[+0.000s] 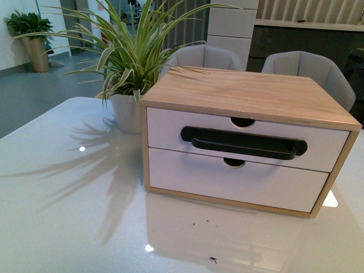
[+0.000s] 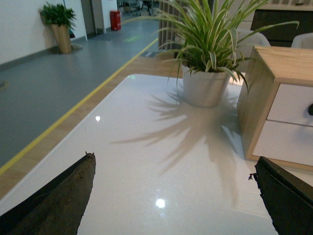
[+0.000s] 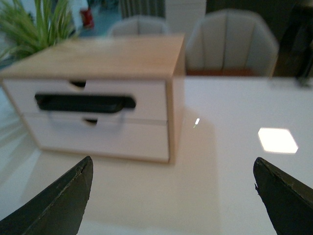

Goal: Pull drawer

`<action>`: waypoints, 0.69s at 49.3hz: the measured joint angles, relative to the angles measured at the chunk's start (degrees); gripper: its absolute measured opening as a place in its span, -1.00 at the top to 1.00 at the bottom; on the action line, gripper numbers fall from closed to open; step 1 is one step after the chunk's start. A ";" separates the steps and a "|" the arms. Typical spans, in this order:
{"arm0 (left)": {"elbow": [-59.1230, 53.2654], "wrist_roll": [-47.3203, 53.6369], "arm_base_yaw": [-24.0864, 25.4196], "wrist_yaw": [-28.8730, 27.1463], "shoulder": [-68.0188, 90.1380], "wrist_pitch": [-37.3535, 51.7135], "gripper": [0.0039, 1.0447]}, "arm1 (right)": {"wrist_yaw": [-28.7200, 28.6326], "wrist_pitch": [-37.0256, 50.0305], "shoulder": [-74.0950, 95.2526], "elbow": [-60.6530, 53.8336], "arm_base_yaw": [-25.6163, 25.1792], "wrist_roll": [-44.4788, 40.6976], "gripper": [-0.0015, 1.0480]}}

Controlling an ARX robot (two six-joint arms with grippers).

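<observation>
The drawer (image 1: 165, 122) is the upper of two in a wooden box (image 1: 250, 94) on the white table (image 1: 68, 216). It is shut flush, its black handle (image 1: 243, 143) turned to the near edge, likely so an arm can hook it head-on. The right gripper (image 3: 172, 161) hangs with jaws spread wide and empty, facing the drawer front from the near side, well apart. The left gripper (image 2: 173, 161), equally spread and empty, is off to the box's left, pointed toward the potted plant (image 2: 205, 58)
</observation>
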 joint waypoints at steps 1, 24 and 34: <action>0.00 -0.33 -0.55 0.09 1.55 0.76 -0.87 | -1.81 -1.38 1.88 0.61 -0.55 0.61 -0.83; 19.02 21.84 -16.83 21.92 51.19 24.11 -0.87 | -20.61 0.72 42.58 22.16 -5.31 -22.21 -0.83; 29.94 34.75 -20.33 27.43 65.02 16.02 -0.87 | -24.72 -4.35 53.57 29.24 -5.53 -33.18 -0.83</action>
